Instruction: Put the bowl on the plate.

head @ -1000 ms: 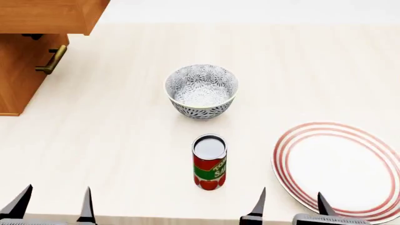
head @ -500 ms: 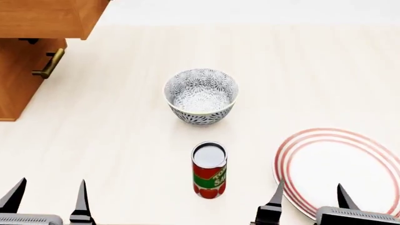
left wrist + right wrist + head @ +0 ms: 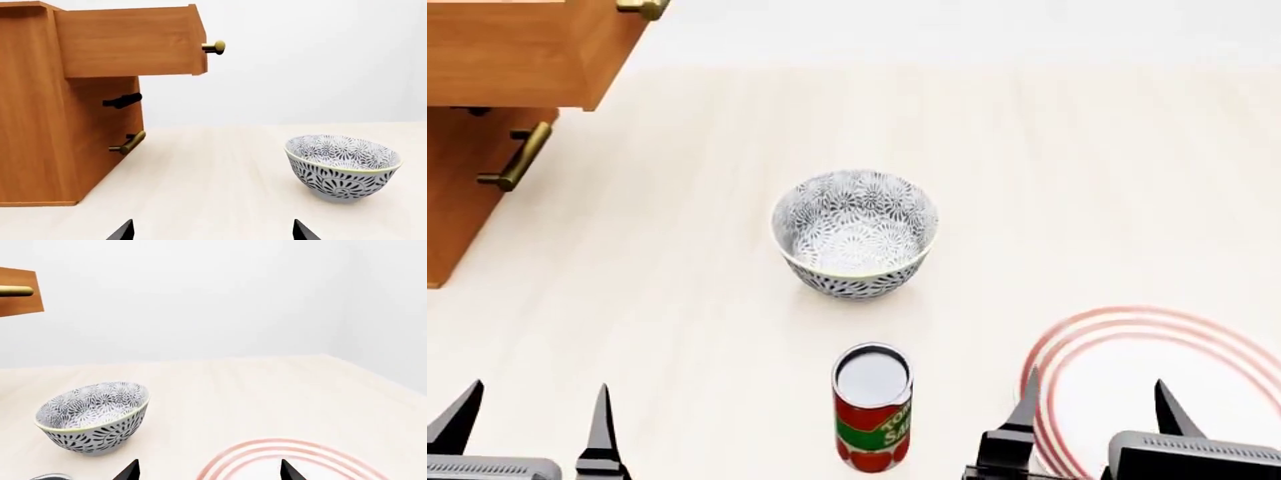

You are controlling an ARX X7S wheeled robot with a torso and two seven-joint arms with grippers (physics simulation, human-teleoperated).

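The small deep round white bowl with a fine grey floral pattern [image 3: 854, 236] is standing upright on the pale wooden bench [image 3: 1068, 170], just above the centre of the head view, empty and touching nothing. The large flat white plate with concentric red rings [image 3: 1174, 375] is lying at the lower right of that view, well apart from the bowl and partly cut off by the frame edge. The right tool [image 3: 1094, 410] is hovering at the bottom right, its two dark fingers standing apart with nothing between them, their tips lying over the near left part of the plate; the bowl is sitting up and to the left of it, clear of both fingers. The left tool [image 3: 531, 418] is waiting at the bottom left, its fingers likewise spread and empty, with the bowl well up and to the right of it. A red cylindrical can with a silver top [image 3: 872, 408] is standing upright at the bottom centre, between the two tools and directly below the bowl. A brown wooden cabinet with brass handles [image 3: 507, 70] is filling the upper left corner, one drawer jutting out.
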